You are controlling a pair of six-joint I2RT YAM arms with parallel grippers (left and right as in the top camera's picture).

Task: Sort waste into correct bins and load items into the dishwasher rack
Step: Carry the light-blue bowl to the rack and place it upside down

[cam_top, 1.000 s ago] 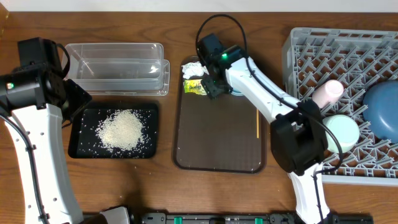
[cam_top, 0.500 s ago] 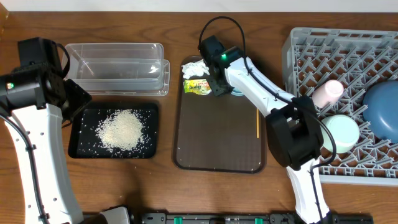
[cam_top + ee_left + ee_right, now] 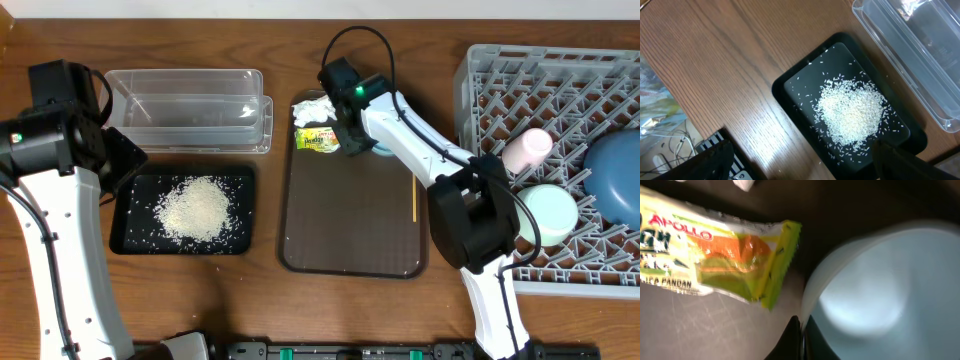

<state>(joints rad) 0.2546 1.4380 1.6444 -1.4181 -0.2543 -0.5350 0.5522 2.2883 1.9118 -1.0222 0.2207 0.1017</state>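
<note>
Small light blue bowl [image 3: 865, 290]: pale, smooth and glossy inside, with a thin rim; it sits on the brown serving tray [image 3: 350, 230], and the overhead view shows only a sliver of it [image 3: 386, 151] beside the arm. Right gripper [image 3: 801, 340]: jaws drawn together on the bowl's near rim, one dark finger outside the wall and the other inside it. Just beside the outer finger lies the snack wrapper [image 3: 725, 260], yellow-green with an orange panel and red lettering, flat on the tray and apart from the bowl. Beyond the wrapper, away from the jaws, rests the crumpled white tissue [image 3: 315, 110]. Left gripper [image 3: 802, 150]: jaws spread fully and holding nothing, touching nothing. Below them stands the black tray [image 3: 790, 85], bearing a heap of white rice grains [image 3: 855, 112] with strays scattered round it; the clear plastic tub [image 3: 920, 55] lies just beyond. The dishwasher rack [image 3: 500, 70], well apart from both sets of jaws, carries the pink cup [image 3: 527, 148], the mint-green bowl [image 3: 550, 208] and the dark blue bowl [image 3: 615, 175]
</note>
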